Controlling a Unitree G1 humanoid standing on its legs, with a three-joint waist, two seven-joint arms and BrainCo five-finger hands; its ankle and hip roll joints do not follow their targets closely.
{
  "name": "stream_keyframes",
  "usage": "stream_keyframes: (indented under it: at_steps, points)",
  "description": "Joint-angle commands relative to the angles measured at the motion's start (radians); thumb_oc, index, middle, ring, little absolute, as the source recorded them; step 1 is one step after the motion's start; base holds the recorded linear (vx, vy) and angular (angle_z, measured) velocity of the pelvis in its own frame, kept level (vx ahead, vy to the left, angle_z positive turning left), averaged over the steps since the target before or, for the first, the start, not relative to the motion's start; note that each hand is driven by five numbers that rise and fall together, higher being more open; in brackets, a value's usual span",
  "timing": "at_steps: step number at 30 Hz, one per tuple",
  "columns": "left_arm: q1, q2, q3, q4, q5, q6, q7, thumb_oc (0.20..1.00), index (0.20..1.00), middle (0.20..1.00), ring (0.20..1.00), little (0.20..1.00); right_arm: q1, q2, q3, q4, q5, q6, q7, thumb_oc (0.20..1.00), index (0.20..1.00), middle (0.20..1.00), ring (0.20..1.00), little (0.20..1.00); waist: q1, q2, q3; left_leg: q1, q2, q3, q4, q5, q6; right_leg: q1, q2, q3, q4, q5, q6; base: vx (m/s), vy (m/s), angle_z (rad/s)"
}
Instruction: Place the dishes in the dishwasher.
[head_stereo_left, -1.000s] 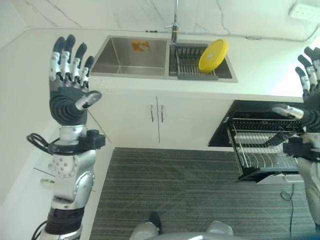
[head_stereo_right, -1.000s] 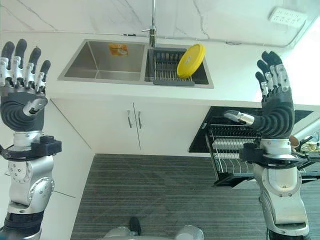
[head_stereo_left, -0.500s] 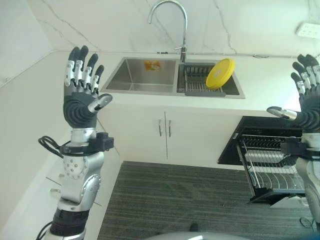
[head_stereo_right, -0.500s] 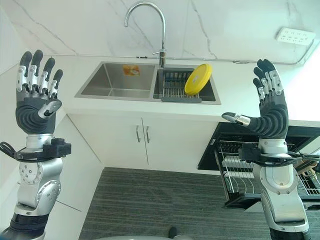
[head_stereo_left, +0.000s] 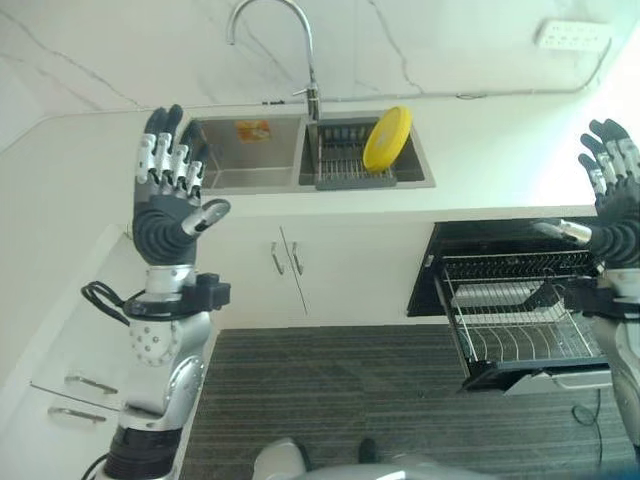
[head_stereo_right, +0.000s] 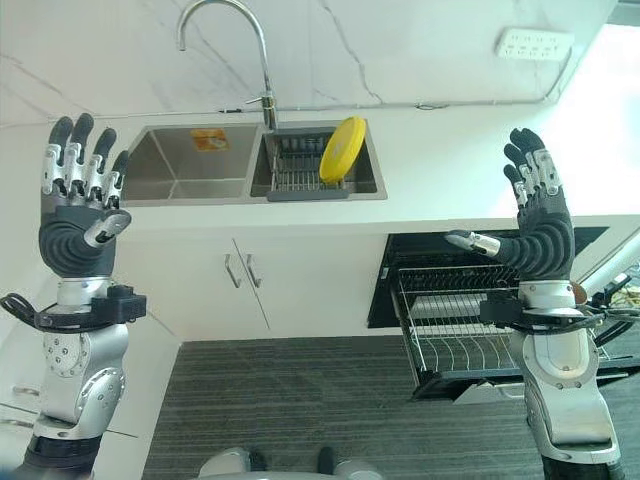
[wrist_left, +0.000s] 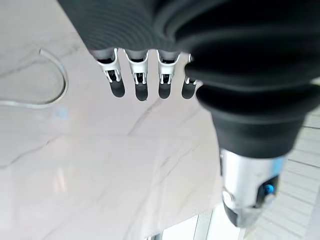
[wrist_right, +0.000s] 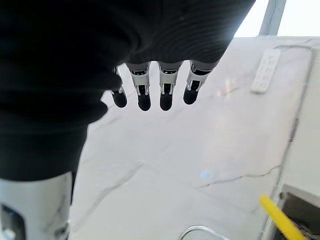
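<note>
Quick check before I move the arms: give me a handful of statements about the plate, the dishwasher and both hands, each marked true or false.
1. The yellow plate leans on edge in the rack in the sink's right-hand basin. True.
2. The left hand is curled round the plate. False: it is raised, fingers straight, holding nothing.
3. The dishwasher rack is pulled out below the counter. True.
4. The right hand rests on the dishwasher rack. False: it is raised and open.
5. The tap stands behind the sink, between its two basins. True.
6. The plate already sits in the dishwasher rack. False: it is in the sink.
</note>
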Motion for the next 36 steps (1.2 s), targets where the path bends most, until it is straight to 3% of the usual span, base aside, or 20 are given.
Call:
stream_keyframes:
  at_steps: [1, 6, 8, 11, 13, 17, 19, 21, 23, 25, 27, 28, 31, 33, 36]
  points:
    - [0.019, 0.016, 0.025, -0.049, -0.025, -0.063, 0.012, 1.0, 1.0, 1.0, 1.0, 1.0, -0.004, -0.045, -0.062, -0.077, 0.027, -0.081, 0.015, 1.0, 1.0, 1.0, 1.0, 1.0, 0.025, 0.029, -0.007, 0.067, 0.044, -0.045, -0.11, 0.231, -0.028, 0.136, -0.034, 0.028, 0.049, -0.093, 0.098, 0.33, 0.313, -0.42]
    - [0.012, 0.025, 0.034, -0.051, -0.035, -0.049, -0.002, 1.0, 1.0, 1.0, 1.0, 1.0, 0.023, -0.056, -0.113, -0.08, 0.068, -0.089, 0.009, 1.0, 1.0, 1.0, 1.0, 1.0, 0.031, 0.012, -0.028, 0.079, 0.005, -0.023, -0.1, 0.153, 0.005, 0.151, -0.111, 0.016, 0.081, -0.102, 0.141, 0.27, 0.348, -0.34]
    - [-0.013, 0.033, 0.033, -0.054, -0.028, -0.026, 0.006, 1.0, 1.0, 1.0, 1.0, 1.0, 0.016, -0.044, -0.117, -0.086, 0.077, -0.098, 0.0, 1.0, 1.0, 1.0, 1.0, 1.0, 0.042, -0.003, -0.031, 0.097, -0.029, -0.023, -0.096, 0.128, 0.029, 0.133, -0.143, 0.003, 0.119, -0.065, 0.169, 0.21, 0.326, -0.26]
    - [-0.018, 0.034, 0.034, -0.055, -0.023, -0.022, 0.006, 1.0, 1.0, 1.0, 1.0, 1.0, 0.013, -0.039, -0.114, -0.087, 0.072, -0.099, -0.002, 1.0, 1.0, 1.0, 1.0, 1.0, 0.045, -0.008, -0.032, 0.103, -0.036, -0.021, -0.096, 0.124, 0.035, 0.126, -0.152, 0.0, 0.129, -0.058, 0.176, 0.1, 0.16, -0.17]
    - [-0.062, 0.042, 0.032, -0.049, 0.006, 0.007, 0.022, 1.0, 1.0, 1.0, 1.0, 1.0, -0.016, -0.023, -0.094, -0.088, 0.051, -0.089, -0.013, 1.0, 1.0, 1.0, 1.0, 1.0, 0.054, -0.021, -0.044, 0.149, -0.074, -0.031, -0.103, 0.089, 0.062, 0.086, -0.182, -0.02, 0.186, 0.01, 0.208, 0.28, 0.44, 0.07]
    - [-0.061, 0.044, 0.036, -0.049, 0.079, 0.018, 0.025, 1.0, 1.0, 1.0, 1.0, 1.0, -0.002, -0.003, -0.11, -0.082, 0.059, -0.091, 0.009, 1.0, 1.0, 1.0, 1.0, 1.0, 0.06, -0.031, -0.05, 0.179, -0.114, -0.043, -0.105, 0.058, 0.098, 0.035, -0.196, -0.015, 0.292, 0.075, 0.218, 0.18, 0.317, 0.09]
    - [-0.059, 0.05, 0.038, -0.047, 0.088, 0.04, 0.028, 1.0, 1.0, 1.0, 1.0, 1.0, 0.007, 0.008, -0.111, -0.082, 0.06, -0.101, 0.019, 1.0, 1.0, 1.0, 1.0, 1.0, 0.059, -0.022, -0.044, 0.203, -0.119, -0.055, -0.109, 0.042, 0.112, -0.039, -0.199, -0.027, 0.425, 0.123, 0.221, 0.12, 0.225, 0.0]
    - [-0.056, 0.053, 0.042, -0.042, 0.117, 0.039, 0.029, 1.0, 1.0, 1.0, 1.0, 1.0, 0.009, 0.007, -0.113, -0.08, 0.075, -0.107, 0.039, 1.0, 1.0, 1.0, 1.0, 1.0, 0.054, -0.016, -0.037, 0.223, -0.117, -0.061, -0.109, 0.028, 0.116, -0.102, -0.184, -0.022, 0.474, 0.11, 0.205, 0.12, 0.112, -0.01]
    - [-0.068, 0.059, 0.041, -0.043, 0.121, 0.062, 0.025, 1.0, 1.0, 1.0, 1.0, 1.0, -0.003, -0.001, -0.109, -0.071, 0.08, -0.099, 0.045, 1.0, 1.0, 1.0, 1.0, 1.0, 0.06, -0.021, -0.038, 0.229, -0.118, -0.066, -0.11, 0.022, 0.113, -0.103, -0.189, -0.052, 0.392, 0.078, 0.195, 0.14, -0.05, 0.01]
    - [-0.084, 0.071, 0.032, -0.032, 0.123, 0.066, 0.026, 1.0, 1.0, 1.0, 1.0, 1.0, -0.03, -0.012, -0.093, -0.058, 0.083, -0.103, 0.034, 1.0, 1.0, 1.0, 1.0, 1.0, 0.058, -0.023, -0.029, 0.243, -0.114, -0.073, -0.11, 0.004, 0.109, -0.111, -0.218, -0.072, 0.246, 0.089, 0.199, 0.14, -0.169, 0.06]
    - [-0.086, 0.076, 0.029, -0.033, 0.138, 0.056, 0.026, 1.0, 1.0, 1.0, 1.0, 1.0, -0.039, -0.005, -0.092, -0.059, 0.094, -0.112, 0.037, 1.0, 1.0, 1.0, 1.0, 1.0, 0.05, -0.023, -0.022, 0.257, -0.108, -0.084, -0.11, -0.016, 0.099, -0.117, -0.247, -0.05, 0.12, 0.137, 0.215, 0.16, -0.231, 0.11]
    - [-0.087, 0.079, 0.028, -0.035, 0.148, 0.052, 0.026, 1.0, 1.0, 1.0, 1.0, 1.0, -0.053, 0.001, -0.079, -0.065, 0.082, -0.104, 0.037, 1.0, 1.0, 1.0, 1.0, 1.0, 0.047, -0.021, -0.019, 0.271, -0.1, -0.084, -0.11, -0.03, 0.09, -0.124, -0.275, -0.038, 0.07, 0.193, 0.231, 0.18, -0.257, 0.24]
    - [-0.075, 0.092, 0.035, -0.044, 0.167, 0.057, 0.031, 1.0, 1.0, 1.0, 1.0, 1.0, -0.079, 0.013, -0.045, -0.079, 0.065, -0.075, 0.043, 1.0, 1.0, 1.0, 1.0, 1.0, 0.051, -0.014, -0.018, 0.305, -0.072, -0.071, -0.11, -0.047, 0.071, -0.119, -0.308, -0.048, -0.005, 0.244, 0.25, 0.17, -0.344, 0.16]
    - [-0.069, 0.103, 0.041, -0.047, 0.16, 0.064, 0.027, 1.0, 1.0, 1.0, 1.0, 1.0, -0.071, 0.007, -0.043, -0.084, 0.073, -0.068, 0.048, 1.0, 1.0, 1.0, 1.0, 1.0, 0.046, -0.012, -0.019, 0.316, -0.051, -0.073, -0.108, -0.049, 0.063, -0.115, -0.305, -0.027, 0.002, 0.229, 0.251, 0.16, -0.363, 0.15]
    - [-0.053, 0.098, 0.037, -0.062, 0.161, 0.078, 0.025, 1.0, 1.0, 1.0, 1.0, 1.0, -0.043, -0.014, -0.058, -0.093, 0.115, -0.045, 0.072, 1.0, 1.0, 1.0, 1.0, 1.0, 0.039, -0.01, -0.031, 0.321, -0.002, -0.079, -0.11, -0.035, 0.041, -0.076, -0.275, -0.023, -0.014, 0.157, 0.249, 0.15, -0.534, 0.02]
